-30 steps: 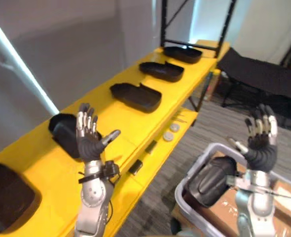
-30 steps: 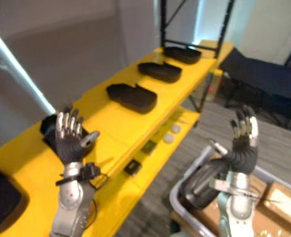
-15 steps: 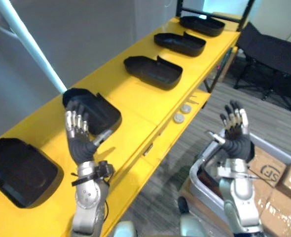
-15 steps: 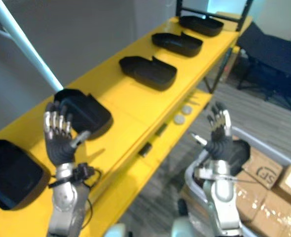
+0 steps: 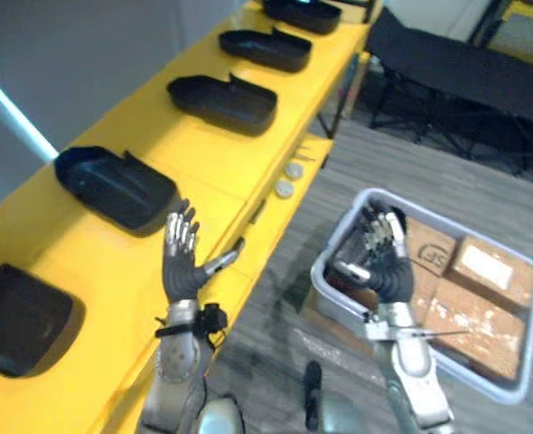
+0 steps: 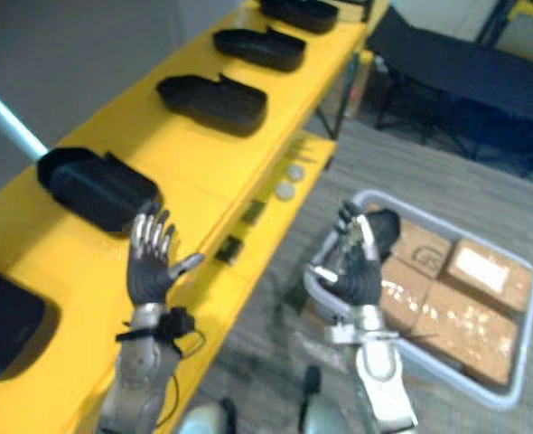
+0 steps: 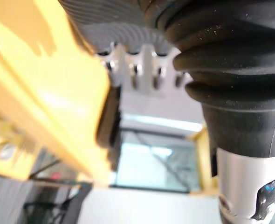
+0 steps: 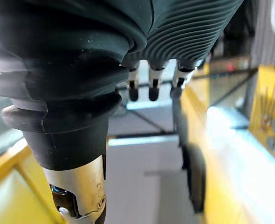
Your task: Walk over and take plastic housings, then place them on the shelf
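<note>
Head camera: five black housings [image 5: 113,185] lie in a row on the yellow shelf [image 5: 90,271], each apart from the next. Two small discs [image 5: 285,188] sit on its lower ledge. The left hand [image 5: 183,262] is raised over the shelf's front edge, fingers straight and spread, holding nothing. The right hand [image 5: 379,258] is raised over the near corner of a grey bin [image 5: 531,330], fingers loosely extended and empty. Behind it a dark housing [image 6: 386,221] lies in the bin, partly hidden, and boxes [image 5: 483,267] fill the rest. A strip of bare floor [image 5: 384,158] runs between shelf and bin. A black cot [image 5: 456,63] stands beyond them.

Left wrist: the finger roots stand straight, and the shelf's edge passes close beside them.

Right wrist: the fingers reach out uncurled, with the shelf running alongside.
</note>
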Robot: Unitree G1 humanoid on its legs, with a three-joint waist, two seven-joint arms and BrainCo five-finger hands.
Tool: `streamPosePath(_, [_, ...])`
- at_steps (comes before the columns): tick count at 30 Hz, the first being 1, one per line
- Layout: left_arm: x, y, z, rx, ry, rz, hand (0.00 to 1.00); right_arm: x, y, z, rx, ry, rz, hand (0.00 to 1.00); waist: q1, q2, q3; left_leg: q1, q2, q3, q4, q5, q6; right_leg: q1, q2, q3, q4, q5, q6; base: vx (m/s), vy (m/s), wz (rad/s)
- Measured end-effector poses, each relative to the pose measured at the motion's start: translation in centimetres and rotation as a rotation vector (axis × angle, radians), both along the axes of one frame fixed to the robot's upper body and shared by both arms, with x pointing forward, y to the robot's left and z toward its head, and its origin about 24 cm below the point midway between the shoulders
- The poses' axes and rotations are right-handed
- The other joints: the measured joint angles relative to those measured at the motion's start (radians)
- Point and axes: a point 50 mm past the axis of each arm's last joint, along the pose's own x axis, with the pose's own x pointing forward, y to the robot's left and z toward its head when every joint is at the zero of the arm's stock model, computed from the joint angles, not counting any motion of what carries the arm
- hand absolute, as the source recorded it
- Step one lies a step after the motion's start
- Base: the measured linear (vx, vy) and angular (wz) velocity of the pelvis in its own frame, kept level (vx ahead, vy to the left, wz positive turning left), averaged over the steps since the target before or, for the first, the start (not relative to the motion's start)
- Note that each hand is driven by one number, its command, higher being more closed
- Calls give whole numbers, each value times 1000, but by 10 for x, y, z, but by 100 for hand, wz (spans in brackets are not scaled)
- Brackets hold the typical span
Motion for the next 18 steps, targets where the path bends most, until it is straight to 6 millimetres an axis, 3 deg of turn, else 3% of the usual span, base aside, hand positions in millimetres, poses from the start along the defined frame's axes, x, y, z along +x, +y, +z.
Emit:
streamPosePath(2, [0,4,-2,15,7,6,0,0,5,-4,-3,29,13,0,3,-17,-12,-4,12,3,-11,16,-25,25,15,-32,-68,23,55,-18,-153,-29])
streamPosePath(6, [-1,3,-2,2,5,-3,0,-3,4,-9,-3,56,7,0,2,-13,-14,-2,48,50,-33,43,-53,34,59,-55,-159,29,60,-28,-154,-35])
streamPosePath(10, [3,1,-5,-40,18,34,0,0,-2,-22,-18,114,-11,0,-16,2,-15,-34,88,60,27,43,-57,39,114,-44,-233,89,49,-74,-70,-29])
streamPosePath(14, [-4,5,-14,-80,68,67,0,1,-7,-30,-27,176,-52,0,-15,22,-6,20,75,58,29,20,-37,54,128,25,-261,120,56,-121,15,-52])
streamPosePath(16, [-7,7,-19,-82,93,73,0,1,-15,-37,-26,217,-112,0,-12,32,-1,29,72,75,26,-8,-47,62,131,38,-319,123,61,-140,58,-65])
streamPosePath(18, [-13,7,-27,-109,116,70,0,2,-33,-41,-14,248,-224,0,-4,43,7,32,55,83,-4,-11,-47,60,110,17,-334,134,57,-82,88,-54])
